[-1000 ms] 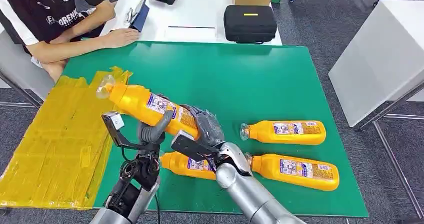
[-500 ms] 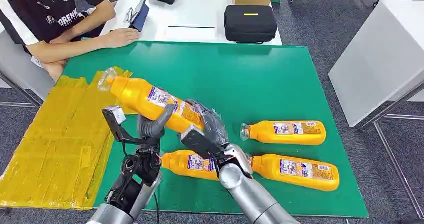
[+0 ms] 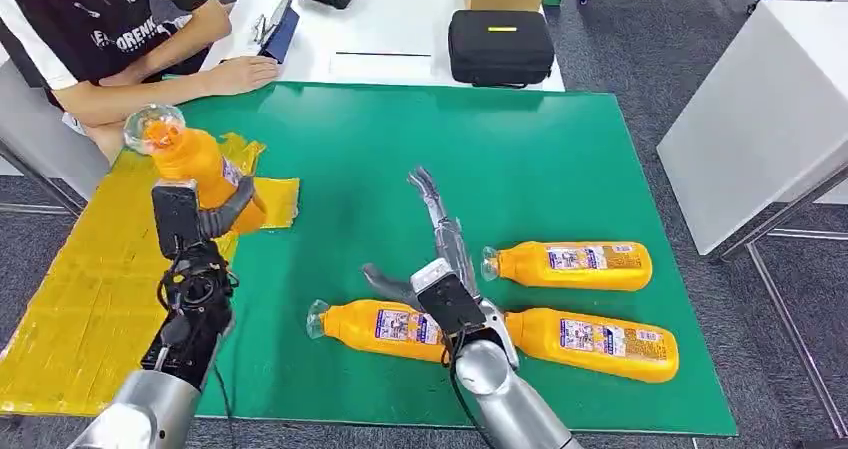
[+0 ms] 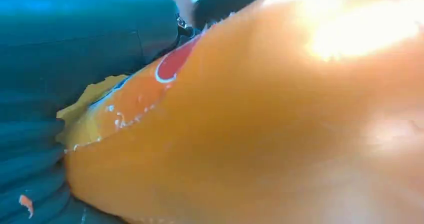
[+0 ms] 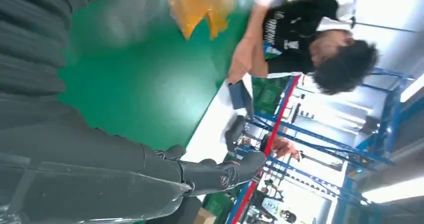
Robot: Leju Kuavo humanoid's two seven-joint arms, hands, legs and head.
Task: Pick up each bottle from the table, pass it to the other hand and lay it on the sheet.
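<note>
Handed over, orange bottle (image 3: 195,169) now rides near-upright in left hand (image 3: 205,219) above yellow sheet (image 3: 90,269); right hand (image 3: 440,239) spread, holding nothing.

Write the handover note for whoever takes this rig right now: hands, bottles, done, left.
Left hand holds one orange bottle, cap up, above the yellow sheet near its edge with the green mat.
Right hand holds nothing, fingers spread above the mat.
Three bottles lie on the mat: near one, far right one, near right one.
Done: none lies on the sheet yet.
Left: lay down the held bottle, then the other three.
</note>
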